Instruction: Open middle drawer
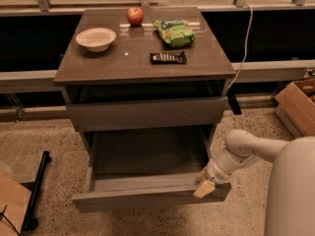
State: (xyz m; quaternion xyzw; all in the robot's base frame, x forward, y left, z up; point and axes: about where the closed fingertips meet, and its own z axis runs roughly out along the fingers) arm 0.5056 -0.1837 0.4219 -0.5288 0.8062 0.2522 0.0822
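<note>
The grey-brown cabinet [142, 65] has matching flat handleless drawer fronts. The upper front [147, 113] stands nearly flush. Below it the middle drawer [147, 198] is pulled far out toward me, and its empty inside [147, 154] shows. My gripper [204, 188] is at the right end of that drawer's front panel, touching its top edge. My white arm [246, 154] reaches to it from the lower right. Any drawer lower down is hidden behind the pulled-out one.
On the cabinet top lie a white bowl [96, 38], a red apple [135, 15], a green chip bag [173, 31] and a dark snack bar [168, 57]. A cardboard box [298, 104] stands at the right. A black bar [35, 191] lies on the floor at the left.
</note>
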